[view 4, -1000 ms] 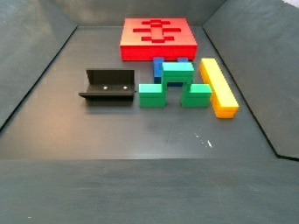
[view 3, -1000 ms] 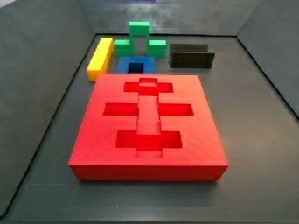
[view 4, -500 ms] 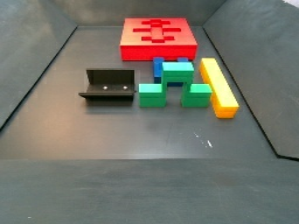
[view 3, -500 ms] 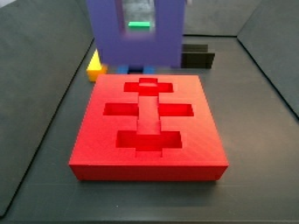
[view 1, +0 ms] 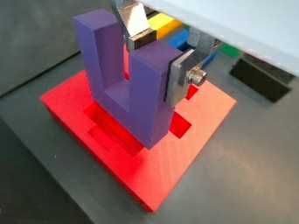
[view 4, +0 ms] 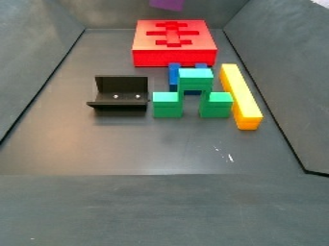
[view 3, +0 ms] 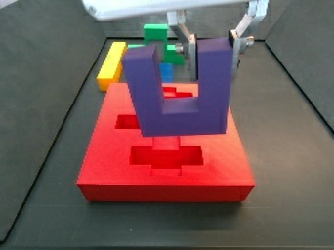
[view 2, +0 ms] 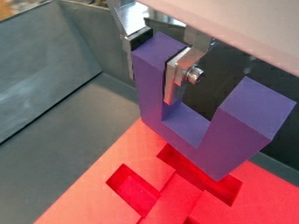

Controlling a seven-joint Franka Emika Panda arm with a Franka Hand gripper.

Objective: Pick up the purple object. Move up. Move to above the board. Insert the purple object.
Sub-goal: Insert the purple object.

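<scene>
My gripper [view 3: 213, 47] is shut on one arm of the purple object [view 3: 177, 93], a U-shaped block held with its arms up and base down. It hangs above the board [view 3: 117, 166], a red slab with darker cross-shaped cut-outs. In both wrist views the silver fingers [view 1: 181, 77] [view 2: 176, 77] clamp that arm, and the block's base [view 1: 140, 122] [view 2: 205, 144] is over the board's cut-outs [view 1: 111, 140] [view 2: 146, 188]. In a side view only a purple sliver [view 4: 167, 4] shows at the top edge, above the board [view 4: 176, 40].
Beyond the board lie a yellow bar [view 4: 240, 94], a green stepped block [view 4: 193, 93], a small blue block [view 4: 174, 73] and the dark fixture [view 4: 118, 96]. Dark bin walls rise on all sides [view 3: 39, 117].
The gripper with the purple object has come from beyond the board's far end to over the board. A second ago only the purple object showed. The other pieces have not moved.
</scene>
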